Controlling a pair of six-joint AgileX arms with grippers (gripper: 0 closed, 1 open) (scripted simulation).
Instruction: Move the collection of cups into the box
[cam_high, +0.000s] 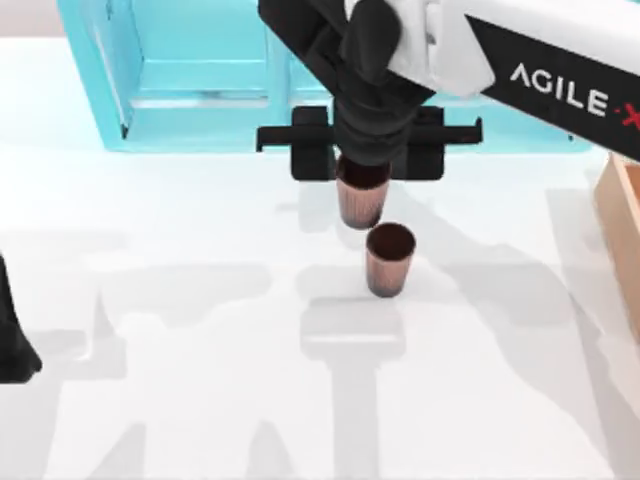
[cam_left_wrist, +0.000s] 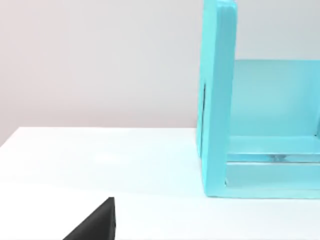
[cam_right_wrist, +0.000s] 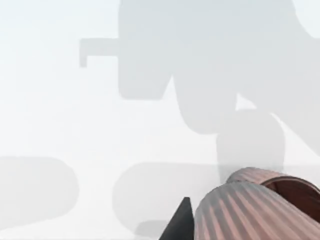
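Note:
Two reddish-brown ribbed cups are near the middle of the table. One cup (cam_high: 362, 208) hangs under my right gripper (cam_high: 362, 185), which is shut on it and holds it above the table. In the right wrist view this cup (cam_right_wrist: 240, 215) is close, with a dark finger (cam_right_wrist: 180, 227) beside it. The other cup (cam_high: 389, 258) stands upright on the table just in front of the held one, and its dark inside (cam_right_wrist: 295, 192) shows behind the held cup. The tan wooden box (cam_high: 620, 215) is at the table's right edge. My left arm (cam_high: 12, 345) is parked at the far left.
A big turquoise shelf unit (cam_high: 200, 80) stands along the back of the table, right behind my right gripper, and its side wall (cam_left_wrist: 217, 100) is also in the left wrist view. White tabletop lies between the cups and the box.

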